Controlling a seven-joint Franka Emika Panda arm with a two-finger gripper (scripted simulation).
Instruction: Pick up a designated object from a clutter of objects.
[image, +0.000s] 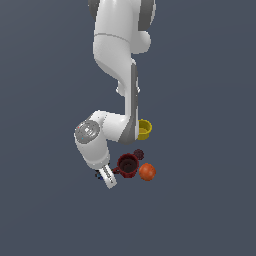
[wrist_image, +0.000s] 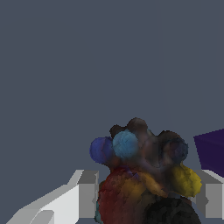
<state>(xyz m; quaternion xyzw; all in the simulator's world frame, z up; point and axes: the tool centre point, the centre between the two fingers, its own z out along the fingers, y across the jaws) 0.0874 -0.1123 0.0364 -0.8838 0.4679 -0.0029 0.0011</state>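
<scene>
The designated object (wrist_image: 144, 175), a dark lumpy item with blue, red and yellow lumps, sits between my fingers in the wrist view. In the exterior view only a dark speck of it (image: 99, 175) shows beside the hand. My gripper (image: 107, 179) is low, at the exterior view's left of the clutter. Its jaws flank the item and both fingers (wrist_image: 85, 194) seem to touch it. The purple cube (wrist_image: 212, 151) lies just beyond one finger. The dark red mug (image: 127, 165), orange ball (image: 147, 172), small maroon round thing (image: 138, 154) and yellow cup (image: 144, 129) lie close by.
The mug stands right beside the hand, on the exterior view's right of it. The arm's forearm (image: 131, 107) passes over the yellow cup's edge. A plain grey floor (image: 200, 210) spreads all around.
</scene>
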